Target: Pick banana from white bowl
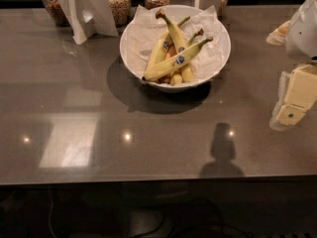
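Observation:
The white bowl [222, 53] stands at the back middle of the grey counter and is lined with crumpled white paper. Several yellow bananas lie in it. The banana [168, 66] is the long slim one lying on top, on a diagonal. It has a blue sticker at mid-length, its dark tip points to the lower left and its thin stem to the upper right. A more curved banana [174, 31] with a thick brown stem lies under it. My gripper [291, 105], cream coloured, hangs at the right edge of the view. It is well to the right of the bowl, lower in the frame, and holds nothing.
Glass jars of grain [119, 1] stand along the back edge behind the bowl. A white folded card stand [86, 11] is at the back left. The pale shape at the far right is part of my gripper. The counter's front edge [148, 181] runs across the lower frame.

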Controlling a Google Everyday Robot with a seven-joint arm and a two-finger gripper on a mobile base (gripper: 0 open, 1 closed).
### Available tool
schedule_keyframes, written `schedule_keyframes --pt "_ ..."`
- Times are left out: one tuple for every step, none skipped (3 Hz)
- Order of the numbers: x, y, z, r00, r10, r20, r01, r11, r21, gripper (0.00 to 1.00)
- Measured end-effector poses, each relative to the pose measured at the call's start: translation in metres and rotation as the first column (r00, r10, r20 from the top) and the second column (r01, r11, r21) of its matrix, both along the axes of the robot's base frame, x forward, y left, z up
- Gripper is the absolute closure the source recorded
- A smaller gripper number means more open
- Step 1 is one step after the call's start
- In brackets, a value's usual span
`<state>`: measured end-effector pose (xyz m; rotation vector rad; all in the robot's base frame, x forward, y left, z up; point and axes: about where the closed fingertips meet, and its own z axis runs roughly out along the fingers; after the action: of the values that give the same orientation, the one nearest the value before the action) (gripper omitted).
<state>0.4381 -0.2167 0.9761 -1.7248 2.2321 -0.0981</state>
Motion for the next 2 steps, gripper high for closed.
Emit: schedule_keyframes --pt "0.0 0.0 0.0 1.0 0.0 0.0 0.0 1.0 0.0 0.0" --pt "0.013 0.01 0.001 0.999 0.018 0.041 -0.02 0.999 0.039 0.0"
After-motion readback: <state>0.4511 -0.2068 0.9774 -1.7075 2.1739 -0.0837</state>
